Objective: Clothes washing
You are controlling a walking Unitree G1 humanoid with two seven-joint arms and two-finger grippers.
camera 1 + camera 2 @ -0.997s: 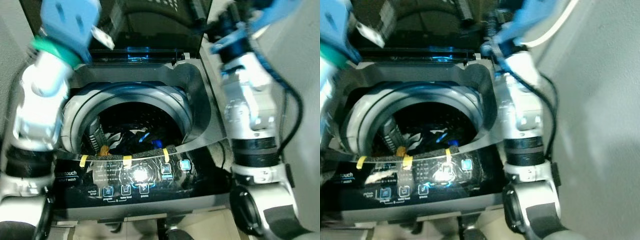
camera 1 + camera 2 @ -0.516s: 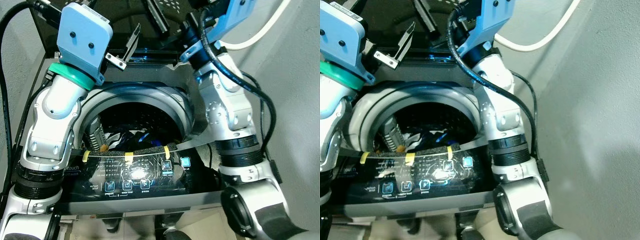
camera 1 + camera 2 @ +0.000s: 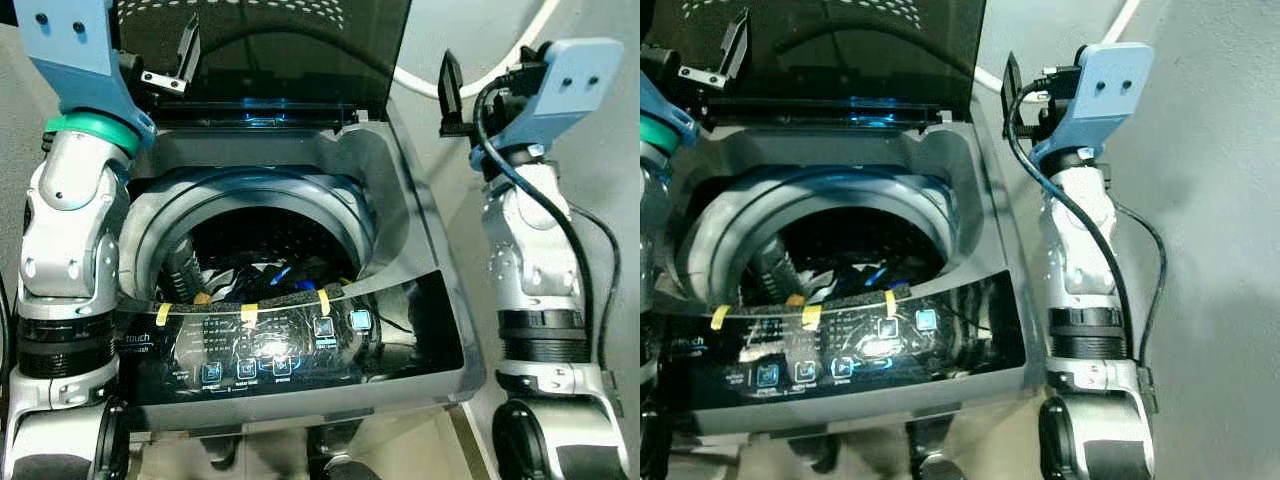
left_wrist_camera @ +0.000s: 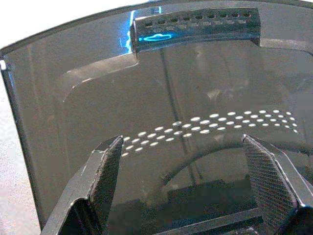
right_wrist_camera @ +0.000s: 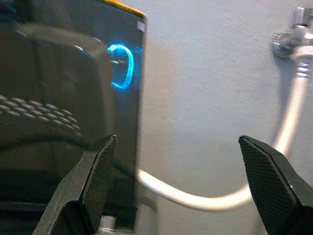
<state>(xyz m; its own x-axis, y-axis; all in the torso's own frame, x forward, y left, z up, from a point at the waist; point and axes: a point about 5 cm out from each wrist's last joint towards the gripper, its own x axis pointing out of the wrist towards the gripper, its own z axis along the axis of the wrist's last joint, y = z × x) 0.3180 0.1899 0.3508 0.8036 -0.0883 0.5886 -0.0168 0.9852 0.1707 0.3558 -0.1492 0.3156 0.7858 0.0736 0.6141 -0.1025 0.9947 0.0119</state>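
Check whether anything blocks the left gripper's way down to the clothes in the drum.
Nothing visible does. The lid stands open, the left gripper is raised at its lower edge, and the clothes lie uncovered in the drum.

White hose (image 5: 195, 198), grey wall (image 3: 1220, 200)

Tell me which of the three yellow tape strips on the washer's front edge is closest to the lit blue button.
The rightmost tape strip, just above and left of the lit button; the other two sit further left.

One washing machine (image 3: 400, 250), three yellow tape strips (image 3: 248, 314), one white hose (image 5: 230, 196), two hands (image 4: 190, 196)
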